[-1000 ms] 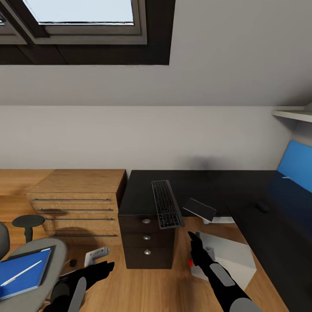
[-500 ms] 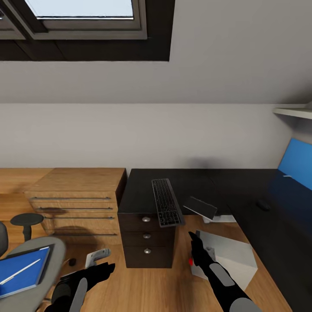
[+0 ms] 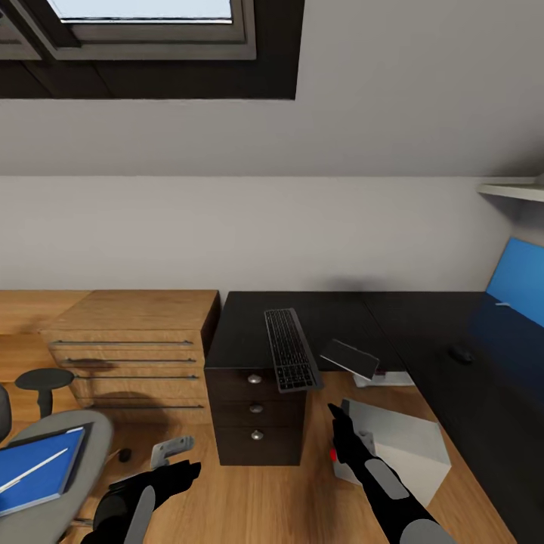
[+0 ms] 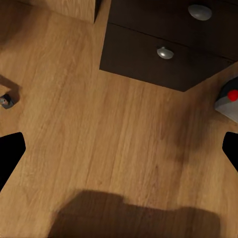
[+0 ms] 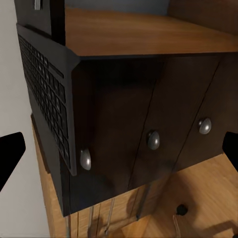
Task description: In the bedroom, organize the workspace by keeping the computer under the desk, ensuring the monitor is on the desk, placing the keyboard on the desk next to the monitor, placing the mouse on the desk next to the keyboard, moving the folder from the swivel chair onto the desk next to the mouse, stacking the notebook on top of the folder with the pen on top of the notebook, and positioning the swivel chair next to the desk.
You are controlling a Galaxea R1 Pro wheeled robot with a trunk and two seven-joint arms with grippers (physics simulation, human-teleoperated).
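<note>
Dark-keyed, silver-rimmed keyboard [image 3: 291, 360] lying flat atop one dark three-drawer unit [image 3: 255, 412], overhanging its front. Beside it, black-topped table [image 3: 453, 378]; below, boxy grey computer [image 3: 397, 446]. Left tool [image 3: 185, 474] and right tool [image 3: 338, 417] open, empty.

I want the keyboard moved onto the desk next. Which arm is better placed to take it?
The right. Its pincer hangs just below the keyboard overhanging the dark drawer unit, and faces it. The left pincer sits lower, over bare floor.
</note>
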